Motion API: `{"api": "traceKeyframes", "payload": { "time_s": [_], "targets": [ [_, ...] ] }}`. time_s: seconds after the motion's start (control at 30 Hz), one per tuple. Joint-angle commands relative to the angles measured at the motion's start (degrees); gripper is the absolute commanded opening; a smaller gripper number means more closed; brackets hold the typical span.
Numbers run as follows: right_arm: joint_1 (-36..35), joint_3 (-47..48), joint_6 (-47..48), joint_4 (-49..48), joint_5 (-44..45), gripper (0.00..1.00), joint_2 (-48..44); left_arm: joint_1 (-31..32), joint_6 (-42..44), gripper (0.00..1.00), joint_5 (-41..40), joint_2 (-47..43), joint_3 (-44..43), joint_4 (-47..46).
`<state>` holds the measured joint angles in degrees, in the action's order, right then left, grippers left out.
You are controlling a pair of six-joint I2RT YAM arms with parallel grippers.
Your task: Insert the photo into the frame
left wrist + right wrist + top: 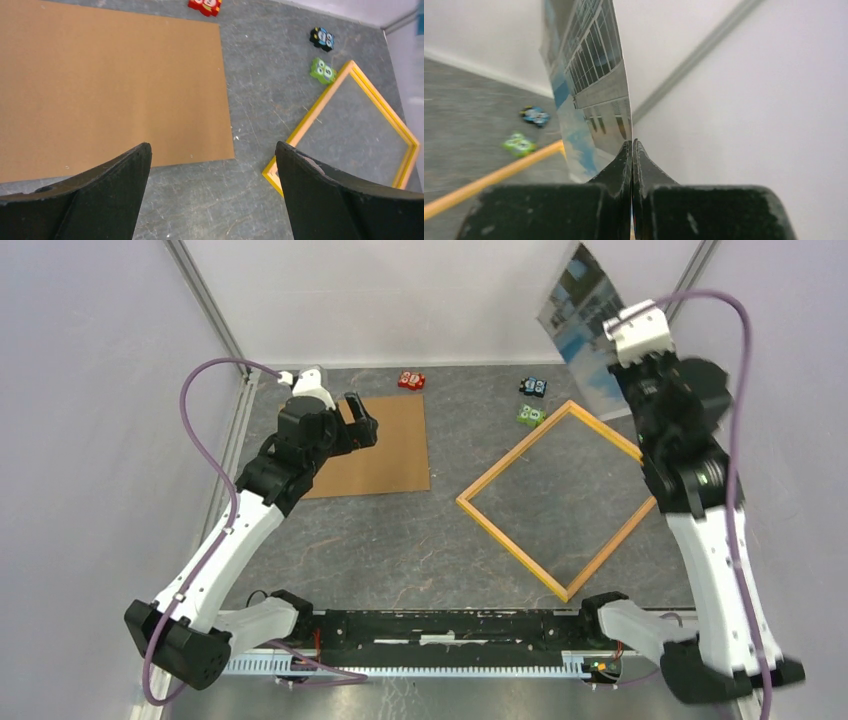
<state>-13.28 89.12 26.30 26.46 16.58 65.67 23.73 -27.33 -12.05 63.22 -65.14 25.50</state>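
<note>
The photo [583,325], a print of a white building against blue sky, hangs upright in the air at the back right, pinched at one edge by my right gripper [622,368]. In the right wrist view the photo [586,95] rises edge-on from my shut right gripper [632,146]. The frame [560,498], thin yellow-orange wood, lies flat as a diamond on the grey table, below and left of the photo; it also shows in the left wrist view [320,105]. My left gripper [360,420] is open and empty above the brown board's right part; in its wrist view the left gripper [212,152] holds nothing.
A plain brown backing board [375,448] lies flat at the left middle. Three small toy blocks sit near the back: red [411,380], black-blue [534,387] and green [530,415] by the frame's far corner. White walls and metal posts close the cell.
</note>
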Motion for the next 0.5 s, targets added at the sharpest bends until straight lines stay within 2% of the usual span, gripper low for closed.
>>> {"api": "traceKeyframes", "payload": {
  "time_s": [0.0,0.13,0.27,0.47],
  "targets": [
    [-0.19,-5.05,14.03,1.36,9.03,0.0,-4.12,2.97,3.49,1.0,-1.36,-0.79,-2.05,0.38],
    [-2.66,-17.21,12.96,1.97,3.84,0.0,-8.62,5.22,5.09,1.0,-3.6,-1.04,-3.26,1.7],
    [-12.14,-33.48,12.03,0.96,7.77,0.0,-12.34,6.75,7.39,1.0,-7.97,-1.25,-4.81,3.74],
    [-22.62,-43.12,-0.09,4.84,8.56,0.0,-14.33,7.14,8.53,1.0,-8.71,-0.53,-5.68,4.73]
  ]
}}
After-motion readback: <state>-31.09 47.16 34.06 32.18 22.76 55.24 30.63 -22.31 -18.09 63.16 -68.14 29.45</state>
